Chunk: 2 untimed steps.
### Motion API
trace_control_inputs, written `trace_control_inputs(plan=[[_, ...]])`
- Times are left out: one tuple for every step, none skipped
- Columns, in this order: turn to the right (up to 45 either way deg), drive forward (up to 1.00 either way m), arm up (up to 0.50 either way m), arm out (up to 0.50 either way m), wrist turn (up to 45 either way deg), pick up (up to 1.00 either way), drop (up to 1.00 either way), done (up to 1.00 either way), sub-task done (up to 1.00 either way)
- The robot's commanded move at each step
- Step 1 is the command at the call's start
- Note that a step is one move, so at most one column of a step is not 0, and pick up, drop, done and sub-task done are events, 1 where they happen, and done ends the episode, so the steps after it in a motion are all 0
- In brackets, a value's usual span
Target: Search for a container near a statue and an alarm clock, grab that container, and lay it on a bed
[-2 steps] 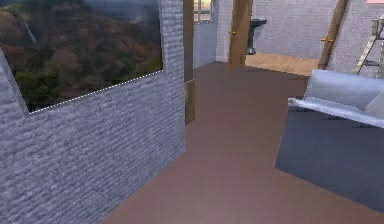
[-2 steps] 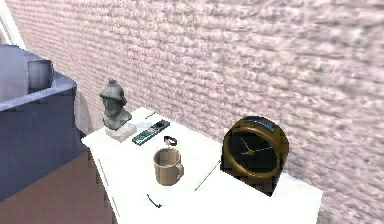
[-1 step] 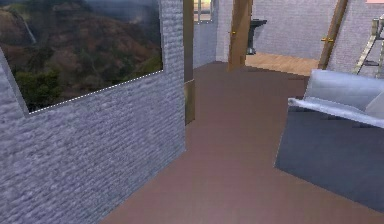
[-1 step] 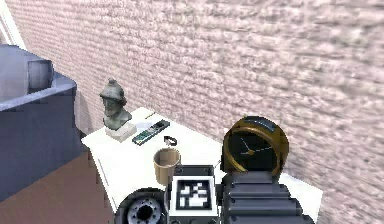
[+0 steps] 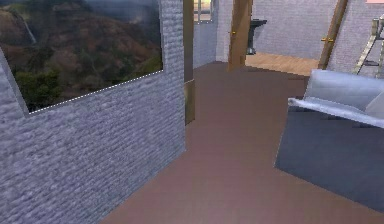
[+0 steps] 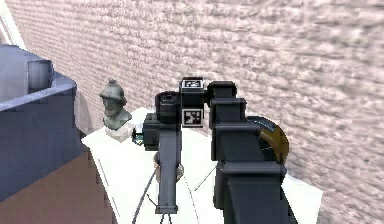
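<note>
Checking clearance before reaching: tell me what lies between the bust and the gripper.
In the arm side view, a small dark object with a teal-and-white face, partly hidden by the gripper, stands between the bust and the gripper.

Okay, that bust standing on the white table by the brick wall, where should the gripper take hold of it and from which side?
Likely the neck, its narrowest part above the pale base. The bust stands upright at the white table's left end, wall behind and blue sofa to its left, so come in level from the arm side view's right.

Rough brick wall (image 6: 310, 80), matt stone bust (image 6: 113, 102), smooth white table (image 6: 118, 168)
</note>
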Motion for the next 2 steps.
trace_control_inputs(plan=[[0.0,0.00,0.00,0.00,45.0,0.00,0.00,0.00,0.00],[0.0,0.00,0.00,0.00,45.0,0.00,0.00,0.00,0.00]])
